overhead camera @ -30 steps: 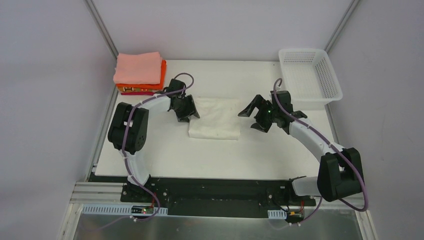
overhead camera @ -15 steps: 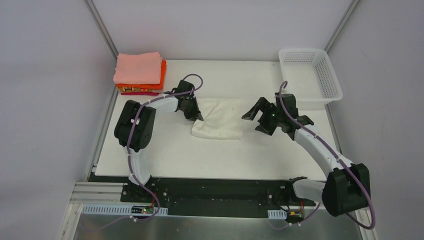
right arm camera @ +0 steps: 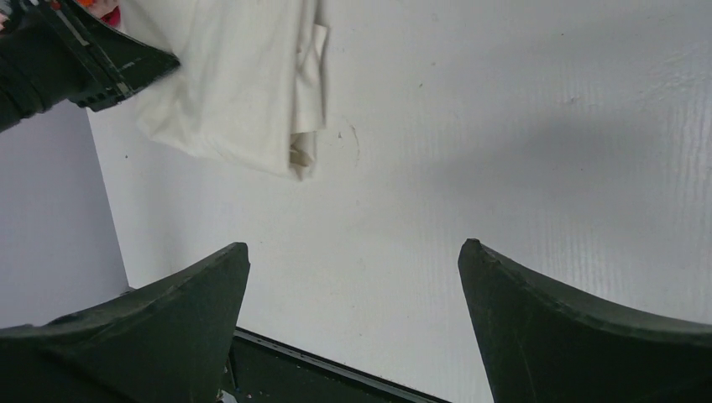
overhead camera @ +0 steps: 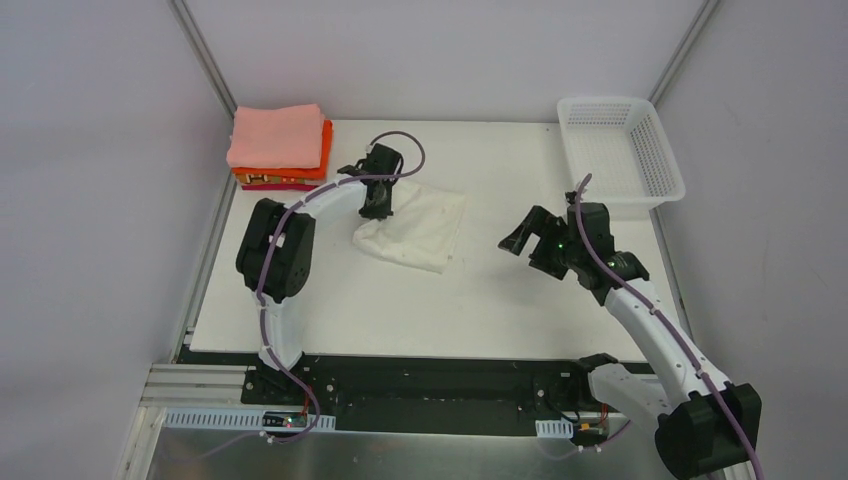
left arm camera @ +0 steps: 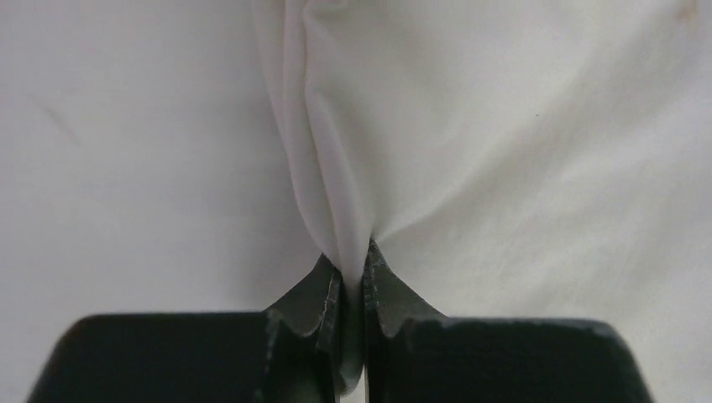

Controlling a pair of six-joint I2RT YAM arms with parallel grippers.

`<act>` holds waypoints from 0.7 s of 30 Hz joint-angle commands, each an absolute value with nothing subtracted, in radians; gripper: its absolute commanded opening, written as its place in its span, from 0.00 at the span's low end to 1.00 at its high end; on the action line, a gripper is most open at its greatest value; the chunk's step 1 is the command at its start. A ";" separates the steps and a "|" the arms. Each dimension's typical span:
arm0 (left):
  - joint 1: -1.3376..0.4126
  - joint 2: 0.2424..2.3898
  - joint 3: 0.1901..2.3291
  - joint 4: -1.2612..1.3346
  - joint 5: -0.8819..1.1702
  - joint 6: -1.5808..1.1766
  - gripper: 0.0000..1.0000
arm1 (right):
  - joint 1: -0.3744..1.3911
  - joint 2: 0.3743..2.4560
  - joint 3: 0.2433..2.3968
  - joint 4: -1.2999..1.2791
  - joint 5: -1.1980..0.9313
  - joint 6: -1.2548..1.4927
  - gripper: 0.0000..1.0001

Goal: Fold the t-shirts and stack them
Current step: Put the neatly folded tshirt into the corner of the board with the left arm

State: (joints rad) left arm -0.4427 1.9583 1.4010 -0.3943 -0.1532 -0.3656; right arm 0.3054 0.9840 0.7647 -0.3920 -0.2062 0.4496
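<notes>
A folded cream-white t-shirt (overhead camera: 415, 227) lies skewed on the table's middle-left. My left gripper (overhead camera: 381, 207) is shut on its left edge; the left wrist view shows the cloth (left arm camera: 403, 126) pinched between the two fingertips (left arm camera: 312, 294). A stack of folded t-shirts stands at the back left: salmon-pink (overhead camera: 275, 135) on top, bright orange (overhead camera: 322, 152) under it, magenta (overhead camera: 272, 186) at the bottom. My right gripper (overhead camera: 522, 240) is open and empty, right of the white shirt and apart from it. The right wrist view shows the shirt (right arm camera: 243, 80) at the upper left.
A white plastic lattice basket (overhead camera: 620, 155) stands at the back right corner. The table's black front edge (right arm camera: 319, 365) shows below the right fingers. Grey walls and metal frame posts close in the table on both sides.
My left gripper has dragged the white shirt left and back toward the stack, turning it askew. My right arm has drawn back to the right and nearer, away from the shirt.
</notes>
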 commanded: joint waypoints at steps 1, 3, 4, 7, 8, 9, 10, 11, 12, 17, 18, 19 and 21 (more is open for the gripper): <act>-0.422 1.972 1.526 -0.434 -0.485 -0.090 0.00 | 0.309 0.942 0.745 -0.394 -0.157 0.401 1.00; -0.407 1.994 1.577 -0.435 -0.516 -0.017 0.00 | 0.310 0.924 0.731 -0.379 -0.143 0.394 1.00; -0.397 2.002 1.599 -0.436 -0.522 0.027 0.00 | 0.308 0.916 0.724 -0.374 -0.133 0.390 0.99; -0.364 2.027 1.671 -0.437 -0.543 0.102 0.00 | 0.308 0.886 0.710 -0.362 -0.101 0.376 1.00; -0.355 2.036 1.696 -0.437 -0.560 0.128 0.00 | 0.309 0.877 0.707 -0.359 -0.091 0.373 1.00; -0.347 2.048 1.722 -0.437 -0.586 0.159 0.00 | 0.309 0.869 0.704 -0.358 -0.081 0.370 1.00; -0.339 2.057 1.750 -0.437 -0.610 0.184 0.00 | 0.308 0.861 0.702 -0.356 -0.075 0.368 0.99; -0.329 2.066 1.777 -0.437 -0.622 0.212 0.00 | 0.309 0.855 0.699 -0.352 -0.071 0.364 1.00; -0.319 2.074 1.805 -0.437 -0.628 0.234 0.00 | 0.308 0.850 0.695 -0.347 -0.066 0.364 1.00; -0.271 2.104 1.945 -0.437 -0.638 0.318 0.00 | 0.310 0.837 0.678 -0.323 -0.052 0.355 1.00; -0.261 2.111 1.969 -0.437 -0.643 0.329 0.00 | 0.309 0.839 0.677 -0.322 -0.047 0.356 1.00; -0.254 2.118 1.991 -0.437 -0.644 0.336 0.00 | 0.308 0.841 0.677 -0.321 -0.045 0.355 1.00; -0.235 2.132 2.038 -0.437 -0.642 0.336 0.00 | 0.309 0.851 0.678 -0.321 -0.045 0.354 1.00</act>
